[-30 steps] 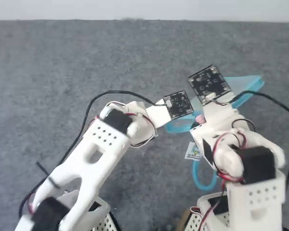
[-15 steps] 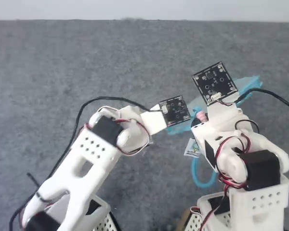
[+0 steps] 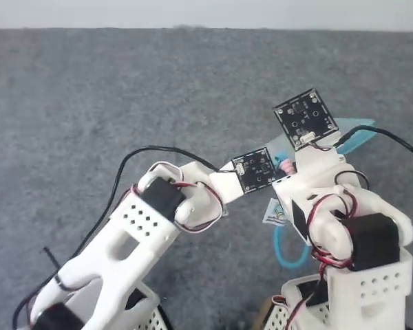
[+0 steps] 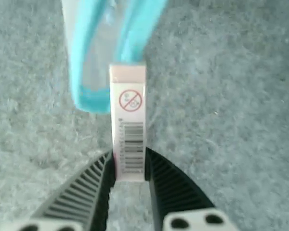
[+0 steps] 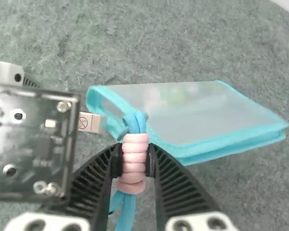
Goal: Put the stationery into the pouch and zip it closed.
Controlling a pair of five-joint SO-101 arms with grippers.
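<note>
Left arm has pulled back toward its base over the last second, so the eraser (image 4: 128, 120) tip now sits at the pouch (image 5: 202, 115) mouth and looks ready to go in. Left gripper (image 4: 129, 156) is nearly closed, pinching the eraser's near end. Right gripper (image 5: 134, 151) is clamped on the pink bead (image 5: 133, 166) of the pouch's cord.

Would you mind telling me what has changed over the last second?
The left arm drew its wrist back toward the bases; its left claw is shut on the white stationery piece at the pouch edge. The right arm rose slightly early on. The pink pull stayed in the right claw, and the pouch barely shifted.
</note>
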